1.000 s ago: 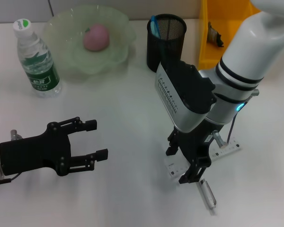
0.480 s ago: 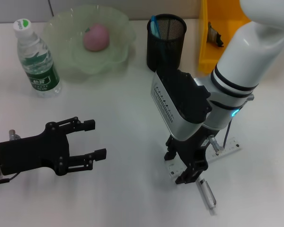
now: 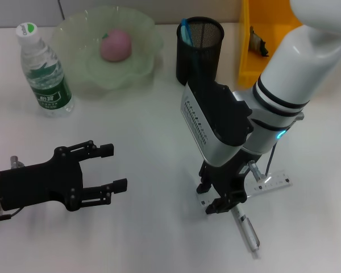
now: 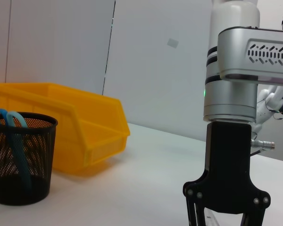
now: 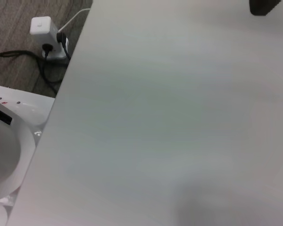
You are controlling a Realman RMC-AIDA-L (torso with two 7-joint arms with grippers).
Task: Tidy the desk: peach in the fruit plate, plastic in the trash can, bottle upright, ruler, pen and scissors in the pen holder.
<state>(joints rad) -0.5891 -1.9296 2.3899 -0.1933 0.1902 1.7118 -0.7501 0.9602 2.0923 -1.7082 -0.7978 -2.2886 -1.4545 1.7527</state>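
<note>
Done: peach point(image 3: 115, 44) in fruit plate point(image 3: 143, 68); bottle point(image 3: 44, 73) upright; scissors point(image 3: 184, 29) in pen holder point(image 3: 200, 50); something lies in the yellow bin point(image 3: 273, 17). Outstanding: ruler point(image 3: 275, 182) and pen point(image 3: 247, 232), both on desk. Right gripper point(image 3: 217, 199) down at ruler's end, fingers apparently closing on it. Left gripper point(image 3: 111, 168) spread, empty, parked well apart.

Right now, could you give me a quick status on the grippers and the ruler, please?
Right gripper down over the ruler, grip unclear. Left gripper open, idle, held above the desk. Pen lies just beside the ruler; nothing else in the way.
</note>
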